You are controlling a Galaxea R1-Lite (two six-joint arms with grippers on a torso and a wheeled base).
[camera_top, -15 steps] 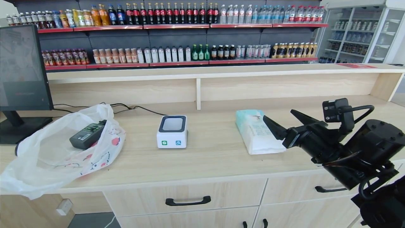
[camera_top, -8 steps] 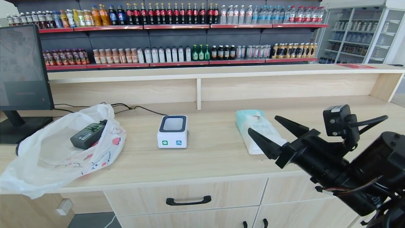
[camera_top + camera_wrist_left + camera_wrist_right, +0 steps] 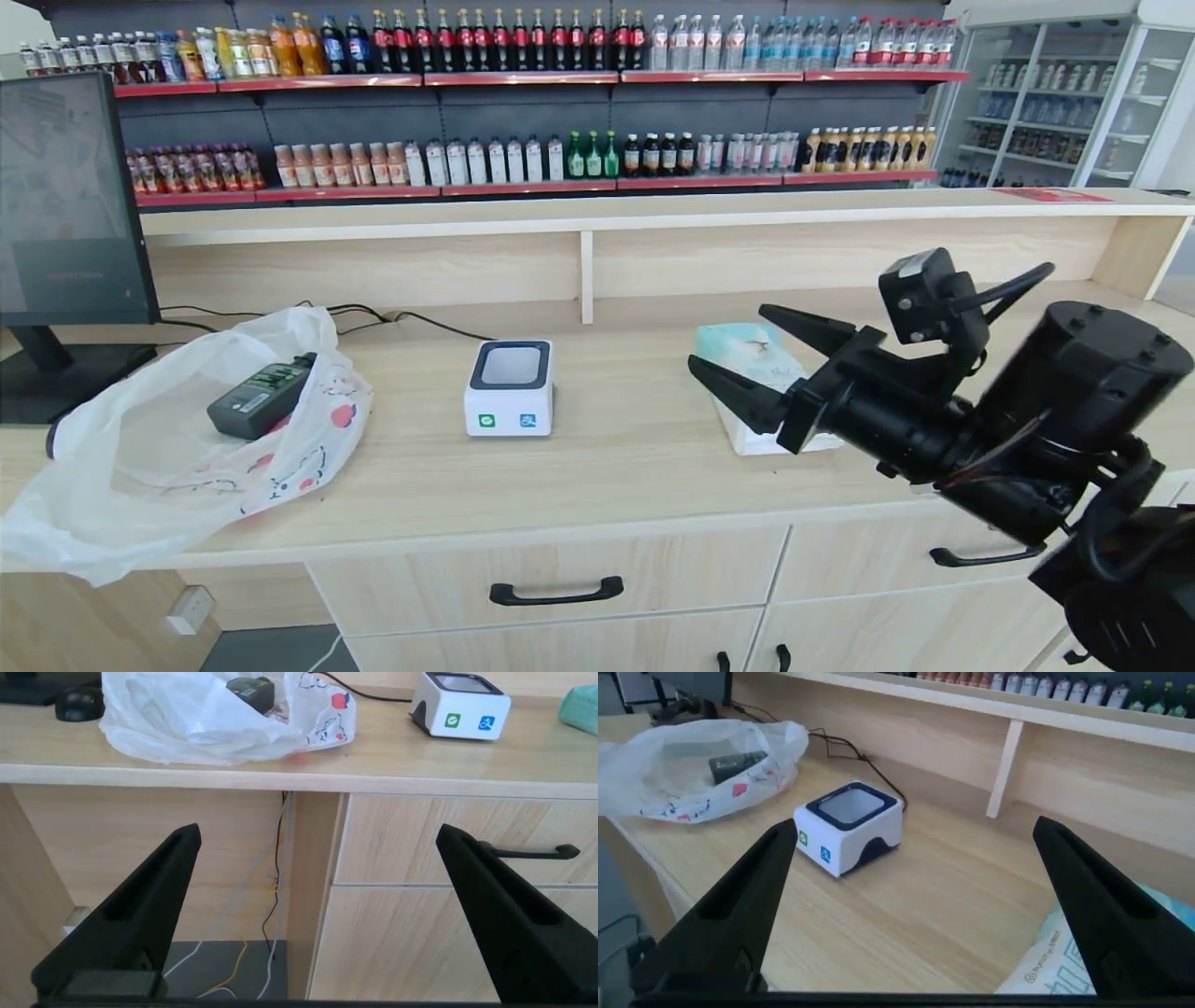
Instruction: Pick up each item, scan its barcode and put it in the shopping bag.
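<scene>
A teal-and-white tissue pack (image 3: 742, 431) lies on the wooden counter (image 3: 616, 467), right of the white barcode scanner (image 3: 509, 387). My right gripper (image 3: 728, 338) hovers open just above the pack's left side, fingers pointing toward the scanner. In the right wrist view the right gripper (image 3: 913, 829) is open, with the scanner (image 3: 850, 826) ahead and the pack (image 3: 1050, 961) below. The white plastic shopping bag (image 3: 140, 457) lies at the left with a dark item (image 3: 260, 397) inside. My left gripper (image 3: 318, 833) is open below counter height, facing the cabinet front; the bag (image 3: 206, 719) is above it.
A dark monitor (image 3: 65, 205) stands at the far left with cables (image 3: 373, 317) trailing behind the bag. A raised shelf with a divider (image 3: 585, 275) runs along the counter's back. Drawer handles (image 3: 555, 591) sit below the front edge. Bottle shelves (image 3: 523, 103) stand behind.
My right gripper first dropped toward the counter's front edge, then rose and swung left; its open fingers now hang over the tissue pack. Bag, scanner and pack stayed put.
</scene>
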